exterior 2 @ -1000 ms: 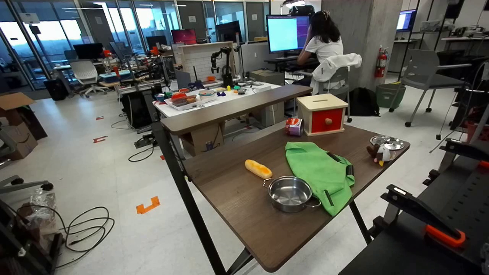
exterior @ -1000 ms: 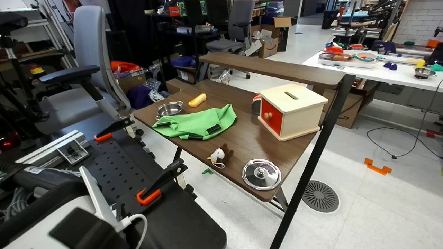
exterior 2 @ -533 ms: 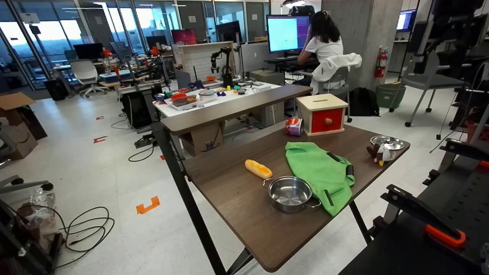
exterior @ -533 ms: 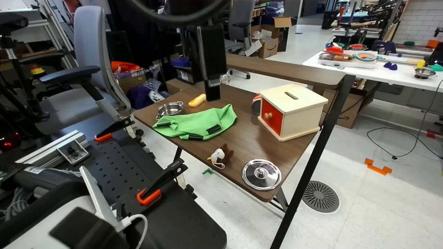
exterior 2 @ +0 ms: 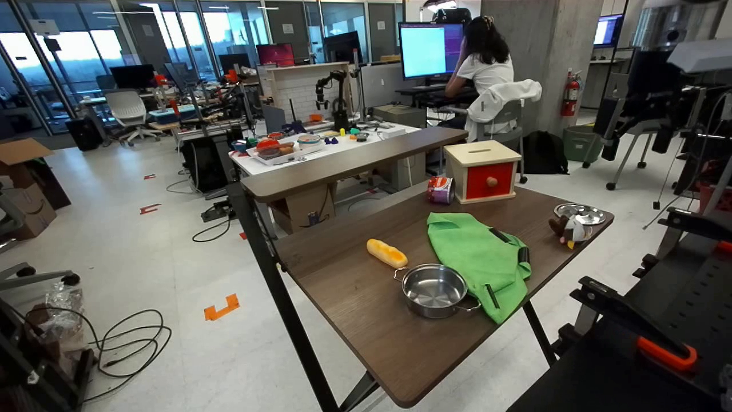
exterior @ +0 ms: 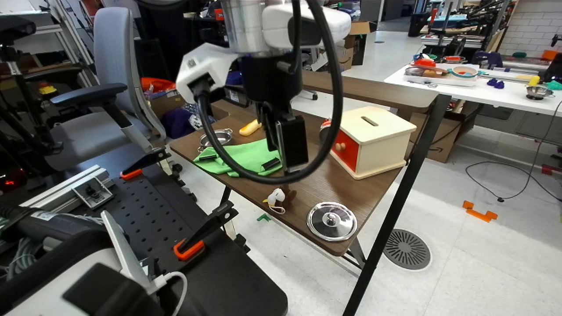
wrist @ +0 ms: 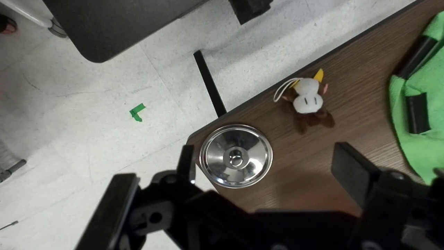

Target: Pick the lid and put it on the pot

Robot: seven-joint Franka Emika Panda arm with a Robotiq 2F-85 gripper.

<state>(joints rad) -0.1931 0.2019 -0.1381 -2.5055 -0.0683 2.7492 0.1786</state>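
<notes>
The lid (exterior: 332,221) is a flat shiny silver disc with a small knob at its centre. It lies at a corner of the brown table, and also shows in the wrist view (wrist: 255,158). The pot (exterior 2: 434,306) is a small open silver pot with wire handles, upright at the far end of the table beside the green cloth; it is outside the wrist view. My gripper (wrist: 263,152) is open and empty, in the air above the table. In the wrist view the lid appears between the fingers, closer to the left one. The gripper also shows in an exterior view (exterior 2: 636,146).
A plush toy (wrist: 308,100) lies close to the lid. A green cloth (exterior 2: 480,257) covers the table's middle. A red-and-cream box (exterior: 377,145), a can (exterior 2: 440,190) and a bread-shaped toy (exterior 2: 387,253) stand or lie further back. The table edge runs right beside the lid.
The arm was out of both exterior views a second ago. It came in from above and has moved lower and toward the lid. The lid, pot and other objects have not moved.
</notes>
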